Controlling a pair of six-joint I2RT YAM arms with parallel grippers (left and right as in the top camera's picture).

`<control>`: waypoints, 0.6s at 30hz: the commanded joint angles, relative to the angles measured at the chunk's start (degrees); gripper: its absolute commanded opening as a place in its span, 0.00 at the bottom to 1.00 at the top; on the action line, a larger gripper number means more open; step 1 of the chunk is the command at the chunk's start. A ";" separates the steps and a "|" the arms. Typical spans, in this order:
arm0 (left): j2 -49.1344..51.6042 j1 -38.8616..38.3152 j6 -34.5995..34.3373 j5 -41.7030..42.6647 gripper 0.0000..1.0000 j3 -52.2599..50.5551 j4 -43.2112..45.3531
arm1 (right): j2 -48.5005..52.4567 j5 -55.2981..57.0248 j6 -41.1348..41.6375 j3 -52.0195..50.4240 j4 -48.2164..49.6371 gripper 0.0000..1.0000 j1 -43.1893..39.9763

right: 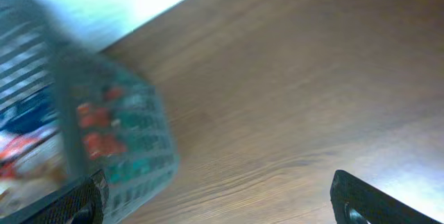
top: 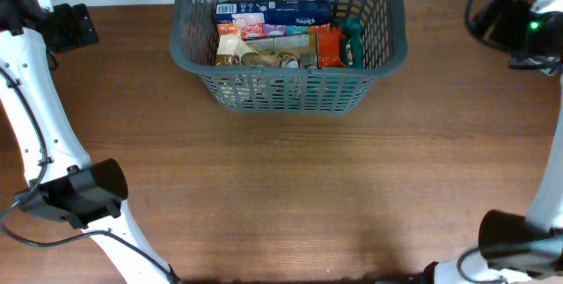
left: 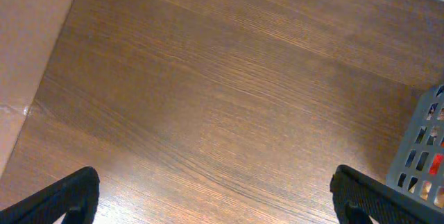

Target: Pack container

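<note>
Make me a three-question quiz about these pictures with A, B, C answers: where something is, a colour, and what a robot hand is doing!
1. Where are the snack packets? A on a shelf B in the basket C in a drawer
2. What colour is the basket? A red B yellow C dark grey
3. How is the left gripper? A open, empty B shut on a packet C shut on the basket
Answers: 1 B, they lie inside its walls; 2 C, its lattice looks dark grey; 3 A, it stands wide open, gripping nothing.
</note>
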 commanded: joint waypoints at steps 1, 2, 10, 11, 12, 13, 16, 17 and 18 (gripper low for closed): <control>0.48 0.09 -0.79 0.98 0.99 -0.07 -0.04 | -4.50 -0.13 -0.57 0.07 0.17 0.99 5.18; 0.48 0.09 -0.79 0.98 0.99 -0.07 -0.04 | -5.18 -0.13 -0.57 0.07 0.17 0.99 6.10; 0.48 0.09 -0.81 1.01 0.99 -0.07 -0.04 | -13.27 -0.13 -0.57 0.07 0.17 0.99 9.81; 0.48 0.09 -0.81 0.98 0.99 -0.07 -0.04 | -13.86 -0.13 -0.57 0.07 0.17 0.99 9.81; 0.48 0.09 -0.81 0.98 0.99 -0.07 -0.04 | -14.19 -0.13 -0.57 0.07 0.17 0.99 9.79; 0.48 0.09 -0.79 0.98 0.99 -0.07 -0.04 | -14.56 -0.13 -0.57 0.07 0.17 0.99 9.81; 0.48 0.09 -0.81 0.98 0.99 -0.04 -0.04 | -15.21 2.56 -0.76 0.07 0.28 0.99 9.79; 0.48 0.09 -0.81 0.98 0.99 -0.07 -0.04 | -15.45 5.84 -0.74 0.07 0.26 0.99 9.79; 0.48 0.09 -0.79 0.98 0.99 -0.07 -0.04 | -15.80 7.98 -0.76 0.04 0.20 0.99 9.79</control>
